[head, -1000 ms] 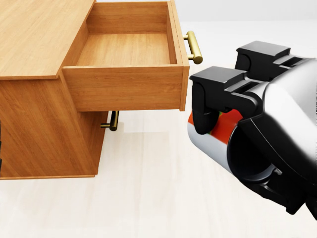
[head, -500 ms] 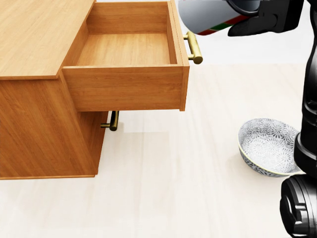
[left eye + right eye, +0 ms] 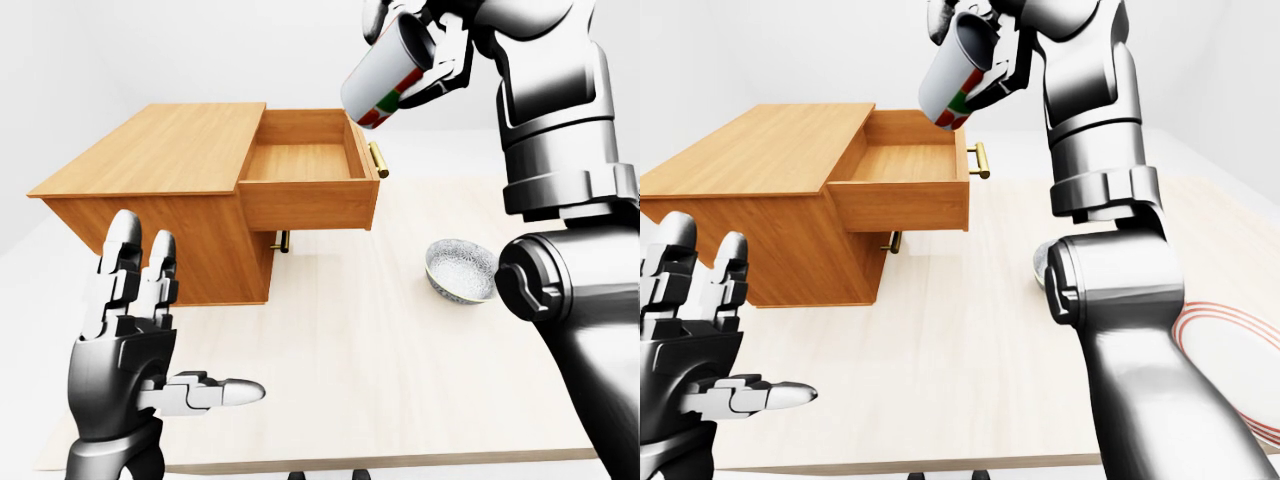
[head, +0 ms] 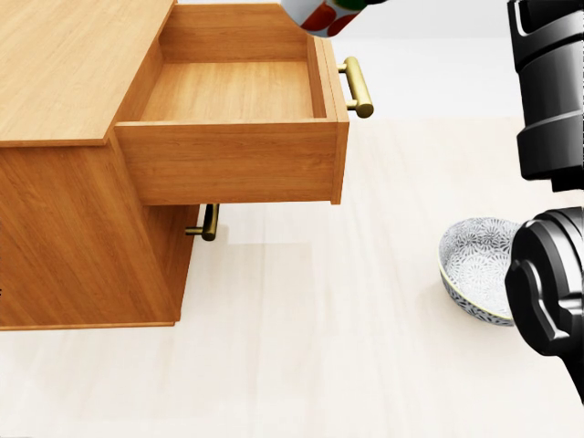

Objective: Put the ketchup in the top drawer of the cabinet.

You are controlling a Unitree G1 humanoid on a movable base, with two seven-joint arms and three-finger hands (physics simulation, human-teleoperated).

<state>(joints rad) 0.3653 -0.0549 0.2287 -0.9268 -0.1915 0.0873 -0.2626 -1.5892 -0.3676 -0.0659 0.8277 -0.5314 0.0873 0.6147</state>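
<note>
The ketchup [image 3: 383,78], a white bottle with a red and green label, hangs tilted high in the left-eye view, just above the handle end of the open top drawer [image 3: 303,163]. My right gripper [image 3: 418,48] is shut on its upper end. In the head view only the bottle's lower tip [image 4: 321,14] shows, over the drawer's upper right corner. The drawer is pulled out of the wooden cabinet [image 3: 150,165] and holds nothing. My left gripper [image 3: 178,322] stands open at the bottom left, fingers up, in front of the cabinet.
A brass handle [image 3: 378,160] sticks out of the drawer's face, and a second handle [image 3: 282,241] shows below it. A patterned bowl [image 3: 460,270] sits on the pale table to the right. A red-rimmed white plate [image 3: 1238,352] lies at the right edge of the right-eye view.
My right hand has risen from low right to the top of the head view, carrying the ketchup up and left to above the drawer's handle end. The bowl is now uncovered.
</note>
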